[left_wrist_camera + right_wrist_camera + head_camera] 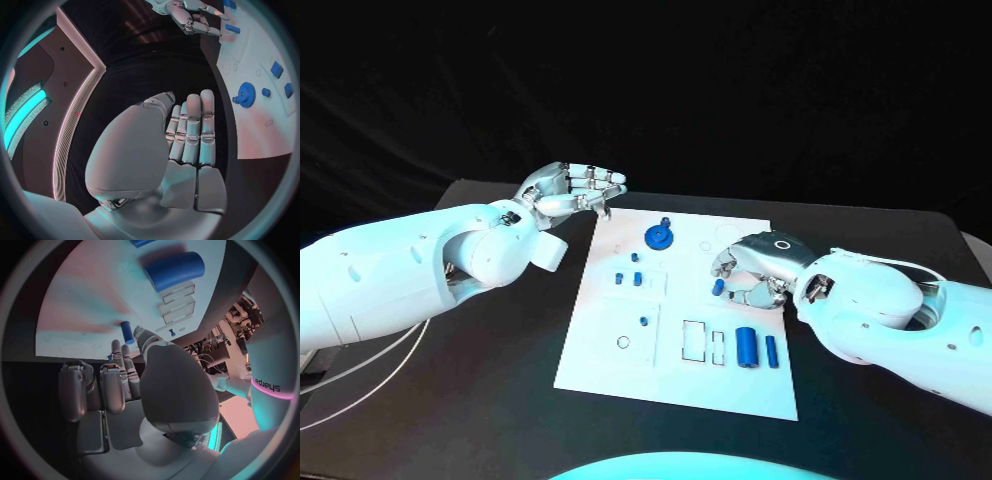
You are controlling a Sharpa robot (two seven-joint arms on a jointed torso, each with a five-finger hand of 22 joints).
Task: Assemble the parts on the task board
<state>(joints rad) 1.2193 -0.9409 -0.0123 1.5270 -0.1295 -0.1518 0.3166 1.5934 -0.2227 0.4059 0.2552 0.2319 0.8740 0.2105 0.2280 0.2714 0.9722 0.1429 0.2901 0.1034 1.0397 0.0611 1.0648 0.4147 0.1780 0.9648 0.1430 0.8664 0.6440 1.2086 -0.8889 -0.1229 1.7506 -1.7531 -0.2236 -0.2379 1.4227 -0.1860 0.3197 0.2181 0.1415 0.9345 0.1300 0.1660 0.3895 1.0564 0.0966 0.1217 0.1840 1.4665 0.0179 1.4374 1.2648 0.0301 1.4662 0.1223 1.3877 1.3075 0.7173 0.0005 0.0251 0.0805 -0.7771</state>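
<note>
The white task board (678, 375) lies in the middle of the black table. My right hand (750, 270) hovers over its right half and reaches for a small blue peg (718, 287) with thumb and fingers still apart; the right wrist view has the peg (127, 331) at the fingertips. My left hand (574, 190) is raised by the board's far left corner, its fingers (190, 130) straight and side by side, holding nothing. A blue gear (659, 237) stands at the board's far side, also in the left wrist view as the gear (246, 95). A blue cylinder (749, 347) lies near the front right.
Small blue pieces (630, 279) sit left of centre, and another (645, 321) lies lower down. A thin blue bar (772, 348) lies beside the cylinder, and rectangular slots (692, 340) open to its left. Black table (488, 380) surrounds the board.
</note>
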